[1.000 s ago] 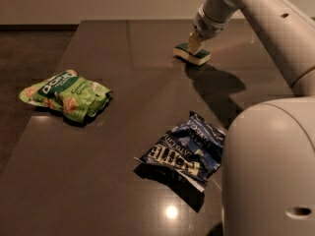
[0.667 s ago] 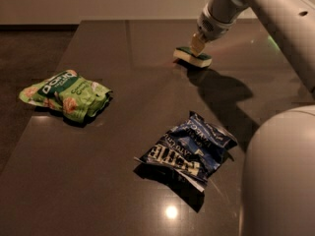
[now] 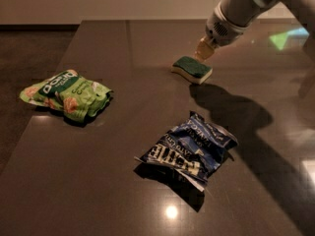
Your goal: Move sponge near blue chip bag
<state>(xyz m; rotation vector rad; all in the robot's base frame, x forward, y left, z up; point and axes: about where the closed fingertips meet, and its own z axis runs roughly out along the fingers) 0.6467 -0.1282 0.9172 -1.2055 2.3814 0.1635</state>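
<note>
The sponge (image 3: 192,69), dark green on top with a pale yellow base, is held above the dark table at the far right of centre. My gripper (image 3: 204,48) grips the sponge's far edge, reaching down from the upper right. The blue chip bag (image 3: 189,150), crumpled dark blue foil with white lettering, lies nearer the camera, below the sponge with a stretch of bare table between them.
A green-and-white snack bag (image 3: 66,96) lies at the left of the table (image 3: 147,43). The table's left edge runs diagonally past it, with dark floor beyond. My arm's shadow falls across the right side of the table.
The sponge has moved a little toward the camera and the blue chip bag. The large white arm part at the lower right has left the view.
</note>
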